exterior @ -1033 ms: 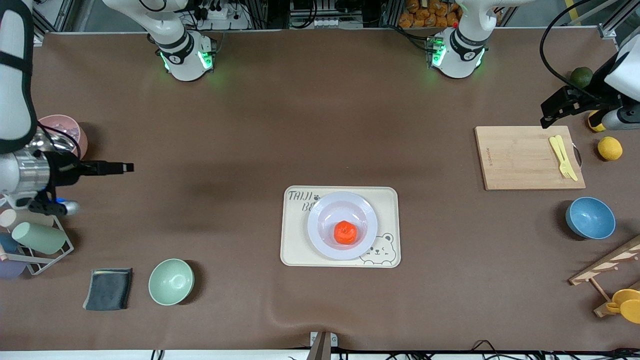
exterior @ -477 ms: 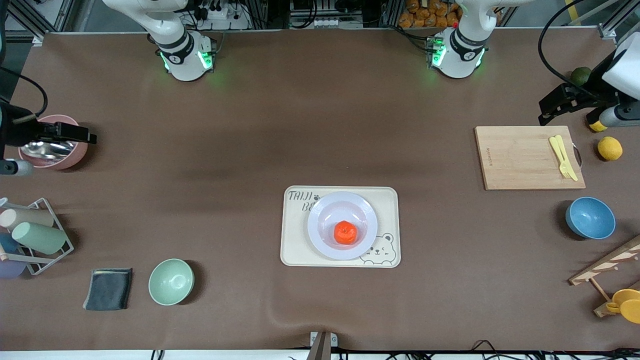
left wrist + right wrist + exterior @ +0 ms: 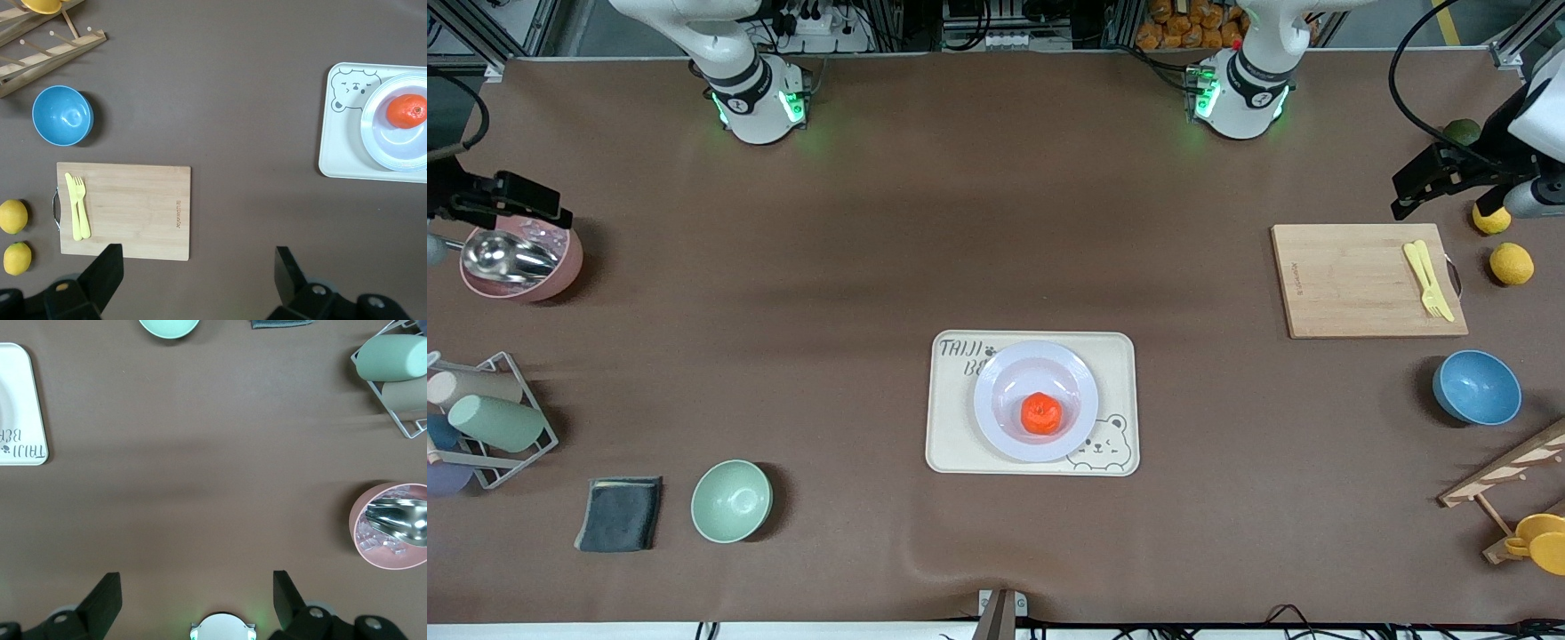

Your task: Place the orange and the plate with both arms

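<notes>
The orange (image 3: 1041, 413) lies in the well of the white plate (image 3: 996, 382), which rests on a cream bear-printed tray (image 3: 951, 436) mid-table. The left wrist view shows the same orange (image 3: 407, 110), plate (image 3: 381, 143) and tray (image 3: 339, 143). My left gripper (image 3: 1416, 184) hangs open and empty above the cutting board's corner at the left arm's end; from its wrist, the left gripper (image 3: 197, 267) has only bare table between its fingers. My right gripper (image 3: 547, 206) hangs open and empty over the pink bowl's rim; the wrist-view right gripper (image 3: 195, 590) frames the arm's base.
A pink bowl (image 3: 520, 258) with a metal scoop, a cup rack (image 3: 480, 418), a grey cloth (image 3: 620, 513) and a green bowl (image 3: 731, 500) sit at the right arm's end. A cutting board (image 3: 1360, 280) with yellow cutlery, two lemons (image 3: 1512, 264), a blue bowl (image 3: 1476, 387) and a wooden rack (image 3: 1507, 480) sit at the left arm's end.
The right gripper has swung away from the cup rack to above the pink bowl, uncovering the bowl and rack. The left gripper has shifted slightly. Orange, plate and tray have not moved.
</notes>
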Motion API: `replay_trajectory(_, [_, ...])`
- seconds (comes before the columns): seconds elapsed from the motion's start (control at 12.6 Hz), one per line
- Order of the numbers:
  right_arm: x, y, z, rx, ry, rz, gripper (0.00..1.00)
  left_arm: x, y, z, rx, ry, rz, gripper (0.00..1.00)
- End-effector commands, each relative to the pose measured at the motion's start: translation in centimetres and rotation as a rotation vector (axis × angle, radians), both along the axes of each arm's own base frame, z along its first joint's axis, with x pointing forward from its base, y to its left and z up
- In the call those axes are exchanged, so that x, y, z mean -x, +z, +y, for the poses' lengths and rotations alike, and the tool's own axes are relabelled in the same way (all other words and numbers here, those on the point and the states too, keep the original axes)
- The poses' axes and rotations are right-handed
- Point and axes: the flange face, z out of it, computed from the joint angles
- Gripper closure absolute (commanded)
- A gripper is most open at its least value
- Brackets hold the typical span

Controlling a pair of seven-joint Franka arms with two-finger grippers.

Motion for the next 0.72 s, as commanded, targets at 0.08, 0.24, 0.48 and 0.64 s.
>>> replay_trajectory(0.08, [1.5,0.7,0.8,0.031,-0.005,-0.013,0.0,0.5,0.4,0.2,0.007,-0.013,-0.019,0.0])
replay_trajectory(0.24, [1.8,0.0,0.9,0.031,-0.007,-0.053,0.0,0.6,0.5,0.3,0.011,-0.011,-0.019,0.0])
replay_trajectory(0.48, [1.5,0.3,2.1,0.034,0.014,-0.063,0.0,0.6,0.5,0.3,0.011,-0.011,-0.019,0.0])
replay_trajectory(0.64, [1.4,0.2,2.4,0.035,0.017,-0.064,0.0,0.7,0.6,0.2,0.013,-0.012,-0.017,0.0])
